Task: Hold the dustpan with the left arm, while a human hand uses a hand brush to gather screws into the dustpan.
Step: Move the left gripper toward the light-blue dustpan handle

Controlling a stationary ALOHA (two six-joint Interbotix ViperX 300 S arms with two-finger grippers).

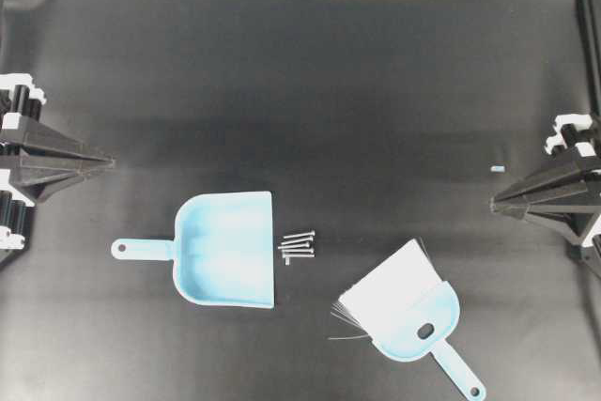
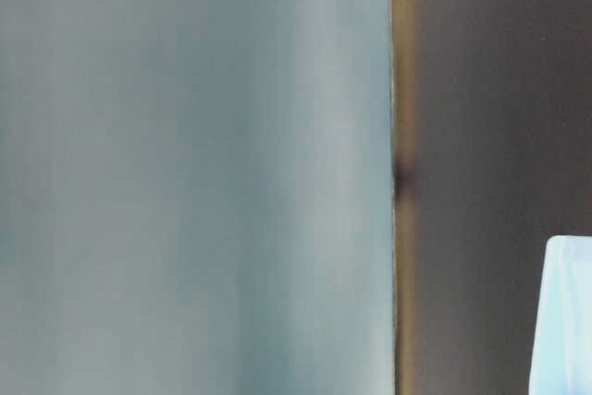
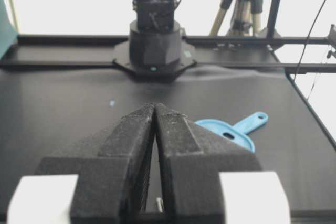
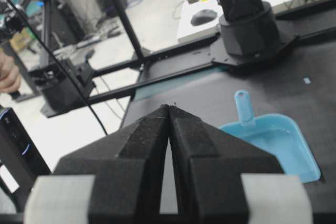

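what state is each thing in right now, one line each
dustpan: flat on the table, mouth toward the screws, not held
screws: bunched on the table just outside the dustpan's mouth
hand brush: lying on the table, unheld, handle pointing away from the screws
left gripper: shut, empty, apart from the dustpan
right gripper: shut, empty

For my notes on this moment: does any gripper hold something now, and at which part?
Nothing is held. The left gripper and the right gripper are both shut on nothing, apart from the dustpan and the hand brush, which lie on the table.
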